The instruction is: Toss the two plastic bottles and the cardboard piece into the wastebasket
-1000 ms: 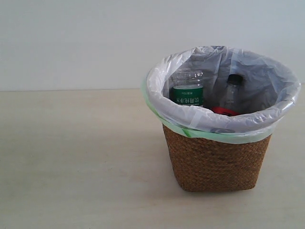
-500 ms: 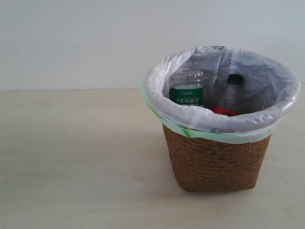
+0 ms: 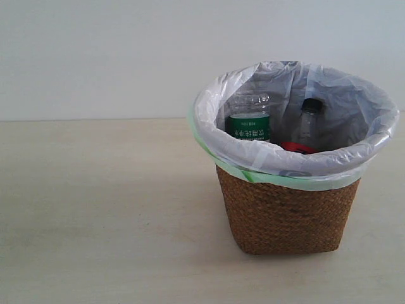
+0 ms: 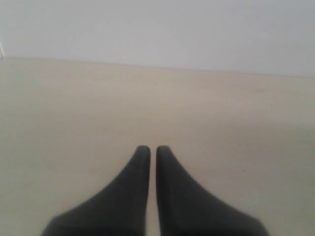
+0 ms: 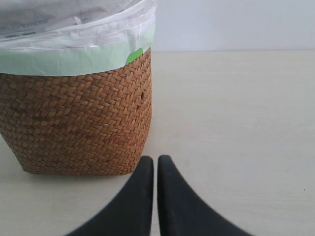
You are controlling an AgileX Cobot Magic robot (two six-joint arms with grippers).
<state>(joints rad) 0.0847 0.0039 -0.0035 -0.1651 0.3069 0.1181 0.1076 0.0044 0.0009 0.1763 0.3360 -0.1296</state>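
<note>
Jaws on both arms are closed to a thin slit and hold nothing. The left jaws are over the worktop point(image 4: 74, 108). The right jaws are well short of the one wastebasket point(image 3: 288, 215). Inside its white bag point(image 3: 209, 120) are two bottles: the red-label bottle point(image 3: 308, 123) with a black cap, and the green-label bottle point(image 3: 249, 123), whose white writing is too small to read.

Brown woven wastebasket point(image 3: 288, 215) — white-green liner point(image 3: 304, 166)
</note>
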